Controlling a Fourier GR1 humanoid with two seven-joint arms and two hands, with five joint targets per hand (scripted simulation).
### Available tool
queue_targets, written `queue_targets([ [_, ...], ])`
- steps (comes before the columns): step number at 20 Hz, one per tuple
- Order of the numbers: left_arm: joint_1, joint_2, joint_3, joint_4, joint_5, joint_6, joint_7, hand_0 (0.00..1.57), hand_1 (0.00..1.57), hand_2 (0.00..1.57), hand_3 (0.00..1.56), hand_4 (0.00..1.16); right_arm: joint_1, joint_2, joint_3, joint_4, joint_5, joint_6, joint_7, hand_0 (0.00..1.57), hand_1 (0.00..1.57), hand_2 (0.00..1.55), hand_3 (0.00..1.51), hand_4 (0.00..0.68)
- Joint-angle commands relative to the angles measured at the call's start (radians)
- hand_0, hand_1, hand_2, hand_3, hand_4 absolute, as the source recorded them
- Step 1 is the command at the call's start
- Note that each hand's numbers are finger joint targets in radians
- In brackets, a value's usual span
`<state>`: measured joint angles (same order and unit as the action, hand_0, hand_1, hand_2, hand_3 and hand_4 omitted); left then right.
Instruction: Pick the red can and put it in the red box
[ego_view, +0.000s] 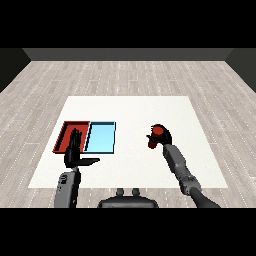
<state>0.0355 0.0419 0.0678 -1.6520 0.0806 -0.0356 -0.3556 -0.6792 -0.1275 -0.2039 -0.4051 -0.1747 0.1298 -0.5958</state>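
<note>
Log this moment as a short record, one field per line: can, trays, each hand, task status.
can: red can, right of both trays, inside the right hand's fingers
red tray: leftmost on the white table, no can in it
light blue tray: directly right of the red tray, side by side
right hand: curled round the can
left hand: fingers straight, thumb out, holding nothing, over the red tray's near edge
task status: can not yet in the red tray

red can (158, 132) in right hand (161, 139) (fingers curled)

Bare test room: white table (130, 107), grey plank floor (125, 75).
</note>
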Motion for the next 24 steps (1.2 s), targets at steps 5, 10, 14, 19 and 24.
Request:
queue_targets([
  [5, -0.031, 0.002, 0.009, 0.086, -0.014, -0.007, -0.06, 0.0, 0.0, 0.0, 0.0, 0.0, -0.022, 0.0, 0.035, -0.036, 0.048, -0.083, 0.025, 1.46, 1.46, 1.45, 1.43, 0.656],
  [10, -0.048, -0.004, -0.014, 0.059, -0.032, 0.005, -0.026, 0.0, 0.0, 0.0, 0.0, 0.0, -0.003, 0.009, 0.049, -0.129, 0.05, -0.091, 0.051, 1.47, 1.47, 1.46, 1.42, 0.652],
  [14, 0.021, -0.023, -0.058, -0.049, -0.039, 0.013, 0.04, 0.0, 0.0, 0.0, 0.0, 0.0, 0.1, 0.044, 0.065, -0.28, 0.034, -0.114, 0.047, 1.44, 1.44, 1.44, 1.41, 0.653],
  [19, -0.056, -0.027, -0.073, 0.09, -0.087, 0.018, -0.016, 0.0, 0.0, 0.0, 0.0, 0.0, 0.097, 0.005, 0.075, -0.365, 0.037, -0.078, 0.063, 1.45, 1.45, 1.44, 1.41, 0.649],
  [24, -0.109, -0.041, -0.16, 0.108, -0.062, 0.036, 0.055, 0.0, 0.0, 0.0, 0.0, 0.0, 0.208, 0.052, 0.124, -0.626, 0.031, -0.141, 0.178, 1.43, 1.43, 1.45, 1.42, 0.653],
])
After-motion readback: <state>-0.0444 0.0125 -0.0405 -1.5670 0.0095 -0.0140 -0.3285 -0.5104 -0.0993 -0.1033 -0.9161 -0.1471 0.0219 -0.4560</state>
